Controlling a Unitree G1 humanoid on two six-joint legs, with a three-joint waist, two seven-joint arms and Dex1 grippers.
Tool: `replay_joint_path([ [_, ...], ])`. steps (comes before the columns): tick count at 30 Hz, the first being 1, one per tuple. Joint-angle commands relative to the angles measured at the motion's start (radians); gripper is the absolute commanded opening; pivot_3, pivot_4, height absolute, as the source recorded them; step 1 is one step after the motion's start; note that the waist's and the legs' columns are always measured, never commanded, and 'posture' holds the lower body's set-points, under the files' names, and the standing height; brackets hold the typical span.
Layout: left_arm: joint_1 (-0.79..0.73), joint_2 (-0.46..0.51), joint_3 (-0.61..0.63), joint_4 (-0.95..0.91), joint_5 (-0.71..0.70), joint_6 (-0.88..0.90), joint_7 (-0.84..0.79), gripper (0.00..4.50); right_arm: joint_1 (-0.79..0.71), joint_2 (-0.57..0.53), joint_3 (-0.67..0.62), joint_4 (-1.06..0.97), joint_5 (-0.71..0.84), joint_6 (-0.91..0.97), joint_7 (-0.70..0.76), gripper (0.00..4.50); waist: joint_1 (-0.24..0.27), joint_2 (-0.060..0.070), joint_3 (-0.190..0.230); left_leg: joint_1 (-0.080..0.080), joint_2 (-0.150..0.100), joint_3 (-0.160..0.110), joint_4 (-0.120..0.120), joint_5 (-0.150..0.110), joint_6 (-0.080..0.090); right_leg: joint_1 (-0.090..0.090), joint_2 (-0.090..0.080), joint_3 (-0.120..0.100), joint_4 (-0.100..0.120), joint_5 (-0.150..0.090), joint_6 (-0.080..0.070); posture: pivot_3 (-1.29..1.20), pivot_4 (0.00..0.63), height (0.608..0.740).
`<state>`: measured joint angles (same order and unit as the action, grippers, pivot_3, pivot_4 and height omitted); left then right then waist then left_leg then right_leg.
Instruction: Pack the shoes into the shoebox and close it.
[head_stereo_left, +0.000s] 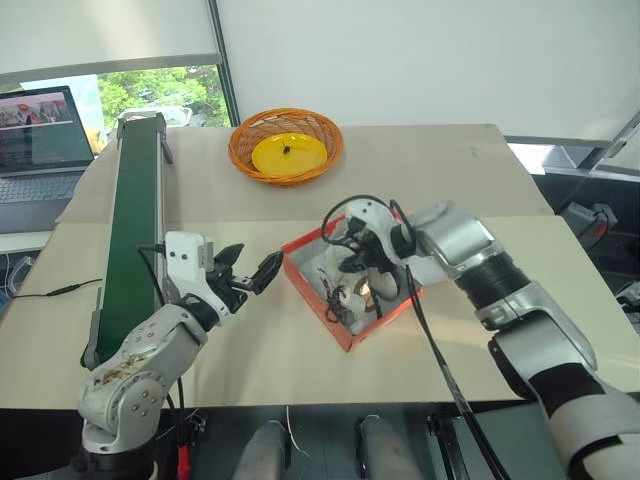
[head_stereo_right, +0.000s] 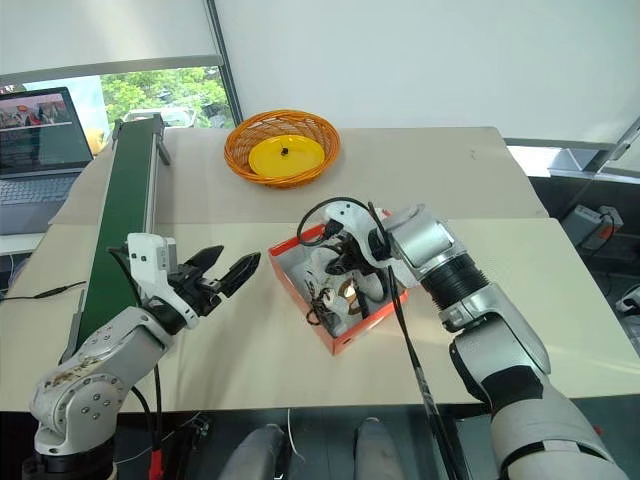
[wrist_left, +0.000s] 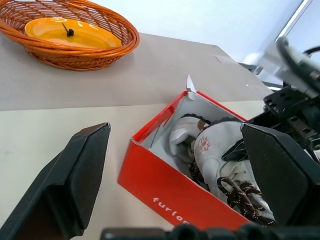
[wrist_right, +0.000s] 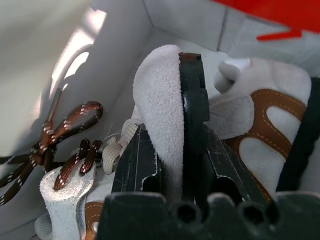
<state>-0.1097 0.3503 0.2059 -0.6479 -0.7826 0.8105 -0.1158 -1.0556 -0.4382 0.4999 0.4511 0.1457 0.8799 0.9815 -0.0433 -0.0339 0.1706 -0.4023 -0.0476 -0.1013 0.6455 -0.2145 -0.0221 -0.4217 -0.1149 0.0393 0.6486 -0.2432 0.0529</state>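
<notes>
The orange-red shoebox (head_stereo_left: 312, 300) stands open at the middle of the table, its white inside showing. Both white shoes are inside it, their dark brown laces (wrist_right: 65, 125) loose. My right gripper (head_stereo_left: 356, 256) reaches down into the box and is shut on the white suede edge of one shoe (wrist_right: 155, 90). The other shoe (wrist_right: 260, 115), with brown trim, lies right beside it. My left gripper (head_stereo_left: 255, 262) hovers level just left of the box, open and empty, a short gap from the box wall (wrist_left: 170, 185).
A round orange wicker basket (head_stereo_left: 286, 147) with a yellow plate sits at the back of the table. A green conveyor belt (head_stereo_left: 135, 220) runs along the left side, with a laptop (head_stereo_left: 40, 140) beyond it. A black cable hangs from my right arm near the table's front edge.
</notes>
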Motion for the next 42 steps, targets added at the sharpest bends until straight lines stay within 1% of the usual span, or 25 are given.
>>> replay_joint_path([
  [1,-0.004,-0.009,0.000,-0.063,-0.003,-0.021,0.021,4.49,-0.021,0.051,-0.003,0.078,-0.051,-0.088,-0.019,0.48,-0.002,0.000,0.000,0.000,0.000,0.000,0.000,0.000,0.000,0.000,0.000,0.000,0.000,0.000,0.000,0.00,0.150,0.740],
  [3,-0.006,-0.011,-0.001,-0.070,-0.005,-0.020,0.029,4.49,-0.034,0.083,-0.006,0.138,-0.075,-0.129,-0.024,0.48,-0.003,0.000,0.000,0.002,0.001,0.001,0.000,0.000,0.000,0.002,0.001,0.001,0.000,0.001,-0.001,0.00,0.150,0.740],
  [5,-0.009,-0.014,-0.003,-0.073,-0.007,-0.019,0.037,4.50,-0.063,0.136,-0.014,0.224,-0.097,-0.181,-0.035,1.44,-0.005,0.000,0.000,0.004,0.003,0.001,0.000,0.000,0.000,0.003,0.003,0.001,0.000,0.002,-0.002,0.00,0.150,0.740],
  [6,-0.011,-0.016,-0.005,-0.073,-0.008,-0.019,0.040,4.50,-0.079,0.163,-0.020,0.265,-0.108,-0.213,-0.052,1.46,-0.005,0.000,0.000,0.004,0.004,0.001,0.000,0.000,0.000,0.003,0.004,0.001,0.000,0.002,-0.003,0.00,0.150,0.740],
  [7,-0.015,-0.020,-0.008,-0.074,-0.008,-0.019,0.043,4.50,-0.102,0.195,-0.033,0.305,-0.116,-0.241,-0.071,2.16,-0.004,0.000,0.000,0.005,0.006,0.002,0.000,0.000,-0.001,0.003,0.006,0.001,0.000,0.003,-0.005,0.00,0.150,0.740],
  [8,-0.017,-0.022,-0.011,-0.074,-0.009,-0.019,0.046,4.50,-0.119,0.217,-0.043,0.335,-0.123,-0.263,-0.084,2.28,-0.003,0.000,0.000,0.005,0.008,0.002,0.000,0.001,-0.001,0.002,0.008,0.001,0.000,0.004,-0.006,0.00,0.150,0.740],
  [9,-0.019,-0.023,-0.013,-0.075,-0.009,-0.019,0.048,4.50,-0.132,0.232,-0.051,0.359,-0.128,-0.279,-0.091,2.61,-0.004,0.000,0.000,0.005,0.009,0.002,0.000,0.001,-0.002,0.002,0.010,0.000,0.000,0.005,-0.007,0.00,0.150,0.740],
  [11,-0.021,-0.024,-0.018,-0.077,-0.007,-0.018,0.051,4.50,-0.161,0.251,-0.078,0.365,-0.115,-0.265,-0.080,3.35,-0.003,0.000,0.000,0.004,0.009,0.002,0.000,0.001,-0.003,0.001,0.010,0.001,0.000,0.006,-0.008,0.00,0.150,0.740],
  [14,-0.029,-0.020,-0.039,-0.077,-0.001,-0.016,0.039,4.50,-0.213,0.236,-0.144,0.287,-0.078,-0.170,-0.052,4.36,0.000,0.000,0.000,0.003,0.010,0.002,0.000,0.002,-0.003,0.000,0.010,0.001,0.000,0.006,-0.008,0.00,0.150,0.740],
  [15,-0.030,-0.015,-0.044,-0.076,0.003,-0.016,0.035,4.50,-0.220,0.228,-0.156,0.264,-0.074,-0.148,-0.043,4.36,0.001,0.000,0.000,0.003,0.010,0.001,0.000,0.002,-0.003,0.000,0.011,0.000,0.000,0.006,-0.008,0.00,0.150,0.740],
  [18,-0.037,0.006,-0.064,-0.070,0.001,-0.010,0.004,4.50,-0.244,0.161,-0.199,0.114,-0.025,0.010,0.013,4.36,0.005,0.000,0.000,0.002,0.010,0.001,0.000,0.001,-0.003,0.000,0.010,-0.001,0.000,0.006,-0.008,0.00,0.150,0.740],
  [20,-0.037,0.023,-0.076,-0.067,0.001,-0.008,-0.016,4.50,-0.239,0.115,-0.209,0.018,0.000,0.084,0.040,4.36,0.006,0.000,0.000,0.001,0.010,0.001,-0.001,0.001,-0.003,0.000,0.010,-0.001,-0.001,0.006,-0.008,0.00,0.150,0.740],
  [22,-0.042,0.061,-0.104,-0.061,0.015,-0.005,-0.057,4.50,-0.194,0.007,-0.217,-0.153,0.045,0.131,0.114,4.36,0.008,0.000,0.000,0.002,0.010,0.001,-0.001,0.001,-0.003,0.000,0.010,-0.001,-0.001,0.006,-0.007,0.00,0.150,0.740],
  [24,-0.053,0.097,-0.127,-0.049,0.031,-0.007,-0.096,4.50,-0.122,-0.102,-0.217,-0.316,0.073,0.119,0.168,4.36,0.009,0.000,0.000,0.000,0.010,0.000,-0.001,0.001,-0.003,0.000,0.010,-0.002,-0.002,0.006,-0.007,0.00,0.150,0.740],
  [28,-0.078,0.166,-0.162,-0.026,0.060,-0.009,-0.174,4.50,-0.004,-0.224,-0.248,-0.516,0.120,0.192,0.161,4.36,0.005,0.000,0.000,0.000,0.010,0.001,-0.001,0.001,-0.003,0.000,0.010,-0.002,-0.003,0.005,-0.007,0.00,0.150,0.740],
  [29,-0.086,0.191,-0.174,-0.020,0.068,-0.007,-0.200,4.50,0.042,-0.274,-0.260,-0.581,0.138,0.215,0.171,4.11,0.001,0.000,0.000,0.001,0.010,0.001,-0.001,0.001,-0.003,0.000,0.010,-0.002,-0.002,0.005,-0.007,0.00,0.150,0.740],
  [31,-0.100,0.228,-0.187,-0.007,0.078,-0.008,-0.245,4.50,0.111,-0.339,-0.301,-0.676,0.173,0.269,0.166,3.64,0.004,0.001,0.000,0.000,0.010,0.003,-0.001,0.001,-0.003,0.000,0.010,-0.001,-0.002,0.005,-0.007,0.00,0.150,0.740],
  [34,-0.129,0.277,-0.185,0.026,0.079,-0.009,-0.312,4.50,0.209,-0.414,-0.412,-0.791,0.228,0.367,0.122,3.64,0.002,0.001,0.000,0.001,0.011,0.004,-0.001,0.001,-0.003,0.000,0.010,-0.001,-0.003,0.005,-0.007,0.00,0.150,0.740],
  [35,-0.139,0.287,-0.181,0.039,0.078,-0.009,-0.329,4.50,0.234,-0.430,-0.449,-0.819,0.240,0.396,0.105,3.05,0.002,0.001,0.000,0.001,0.011,0.004,0.000,0.001,-0.003,0.000,0.010,-0.001,-0.003,0.005,-0.006,0.00,0.150,0.740],
  [36,-0.148,0.297,-0.176,0.054,0.080,-0.012,-0.347,4.50,0.255,-0.437,-0.490,-0.844,0.254,0.431,0.086,2.96,0.004,0.001,0.000,0.001,0.011,0.004,0.000,0.001,-0.003,0.001,0.010,-0.001,-0.002,0.005,-0.006,0.00,0.150,0.740],
  [37,-0.157,0.305,-0.173,0.070,0.081,-0.014,-0.364,4.50,0.277,-0.446,-0.528,-0.870,0.269,0.463,0.068,2.46,0.004,0.001,0.000,0.001,0.011,0.004,0.000,0.001,-0.003,0.001,0.011,-0.001,-0.002,0.005,-0.006,0.00,0.150,0.740],
  [38,-0.178,0.313,-0.179,0.092,0.084,-0.016,-0.386,4.50,0.324,-0.469,-0.576,-0.910,0.281,0.487,0.056,2.29,0.005,0.001,0.000,0.002,0.011,0.004,0.000,0.001,-0.003,0.001,0.011,-0.001,-0.002,0.005,-0.006,0.00,0.150,0.740],
  [42,-0.239,0.328,-0.200,0.150,0.096,-0.023,-0.452,4.50,0.481,-0.495,-0.712,-1.016,0.310,0.571,-0.005,0.99,0.025,0.001,0.000,0.001,0.011,0.004,0.000,0.001,-0.003,0.002,0.011,-0.002,-0.003,0.005,-0.006,0.00,0.150,0.740],
])
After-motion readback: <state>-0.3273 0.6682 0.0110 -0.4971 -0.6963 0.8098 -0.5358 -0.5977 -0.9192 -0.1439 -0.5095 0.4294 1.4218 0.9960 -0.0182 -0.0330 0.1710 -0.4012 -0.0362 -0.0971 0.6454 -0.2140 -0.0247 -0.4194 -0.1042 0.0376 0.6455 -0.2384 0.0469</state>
